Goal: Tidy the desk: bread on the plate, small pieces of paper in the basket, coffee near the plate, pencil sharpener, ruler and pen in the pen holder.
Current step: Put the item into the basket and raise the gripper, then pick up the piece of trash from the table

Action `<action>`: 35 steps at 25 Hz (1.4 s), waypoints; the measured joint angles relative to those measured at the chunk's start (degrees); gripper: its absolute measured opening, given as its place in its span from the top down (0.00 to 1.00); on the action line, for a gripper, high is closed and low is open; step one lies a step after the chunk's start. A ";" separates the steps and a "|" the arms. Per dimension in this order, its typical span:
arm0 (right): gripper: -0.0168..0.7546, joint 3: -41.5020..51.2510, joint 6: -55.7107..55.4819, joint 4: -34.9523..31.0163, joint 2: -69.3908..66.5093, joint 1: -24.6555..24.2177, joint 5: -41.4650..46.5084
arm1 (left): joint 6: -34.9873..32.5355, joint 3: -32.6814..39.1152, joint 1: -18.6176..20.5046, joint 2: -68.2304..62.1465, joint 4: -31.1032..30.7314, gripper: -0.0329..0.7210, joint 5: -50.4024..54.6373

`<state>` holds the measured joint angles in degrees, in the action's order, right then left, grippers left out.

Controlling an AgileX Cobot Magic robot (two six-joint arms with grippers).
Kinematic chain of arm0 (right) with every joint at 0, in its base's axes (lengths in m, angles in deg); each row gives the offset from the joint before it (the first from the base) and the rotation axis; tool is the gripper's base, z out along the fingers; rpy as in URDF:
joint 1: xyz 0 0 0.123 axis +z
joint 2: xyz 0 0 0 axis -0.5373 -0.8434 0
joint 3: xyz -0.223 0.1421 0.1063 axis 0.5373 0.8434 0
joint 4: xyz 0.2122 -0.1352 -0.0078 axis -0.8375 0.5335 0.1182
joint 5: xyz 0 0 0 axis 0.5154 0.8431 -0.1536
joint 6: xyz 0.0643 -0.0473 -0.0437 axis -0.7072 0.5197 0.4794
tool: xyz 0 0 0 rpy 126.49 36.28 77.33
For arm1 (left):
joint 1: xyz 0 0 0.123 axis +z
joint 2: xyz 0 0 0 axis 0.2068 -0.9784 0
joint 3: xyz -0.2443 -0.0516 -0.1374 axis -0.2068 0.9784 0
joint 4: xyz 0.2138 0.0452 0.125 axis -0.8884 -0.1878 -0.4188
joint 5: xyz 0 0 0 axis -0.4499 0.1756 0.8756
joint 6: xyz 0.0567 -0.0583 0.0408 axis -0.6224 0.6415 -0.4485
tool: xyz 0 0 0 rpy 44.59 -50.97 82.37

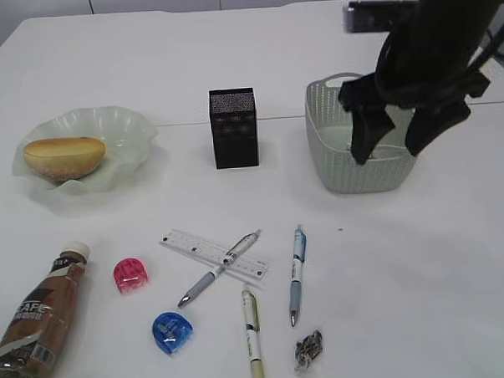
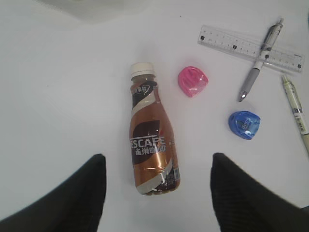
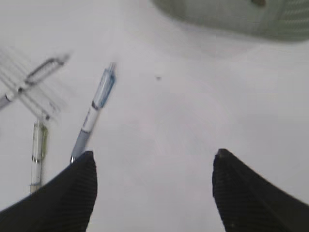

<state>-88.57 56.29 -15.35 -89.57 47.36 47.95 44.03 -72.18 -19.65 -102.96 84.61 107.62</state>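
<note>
The bread (image 1: 64,157) lies on the plate (image 1: 132,127) at the left. The coffee (image 2: 152,145) lies on its side near the front left, between the fingers of my open left gripper (image 2: 157,155), which hovers above it. My right gripper (image 1: 392,145) hangs open and empty over bare desk in front of the basket (image 1: 352,172). The pen holder (image 1: 233,127) stands mid-table. In front lie the ruler (image 1: 213,253), a grey pen (image 1: 219,267) across it, a blue pen (image 1: 298,275), a green pen (image 1: 253,335), pink (image 1: 130,275) and blue (image 1: 172,332) pencil sharpeners and a crumpled piece of paper (image 1: 309,350).
The right wrist view is blurred; it shows bare desk under my right gripper (image 3: 153,152), the blue pen (image 3: 96,104) to its left and the basket (image 3: 231,19) at the top.
</note>
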 joint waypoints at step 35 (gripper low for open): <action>0.27 25.49 0.78 -1.64 -6.59 21.73 -18.06 | 0.00 0.00 0.00 0.00 0.10 0.30 2.54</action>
<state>-63.08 57.06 -17.00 -96.16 69.09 29.89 44.03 -72.18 -19.65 -102.96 84.71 110.17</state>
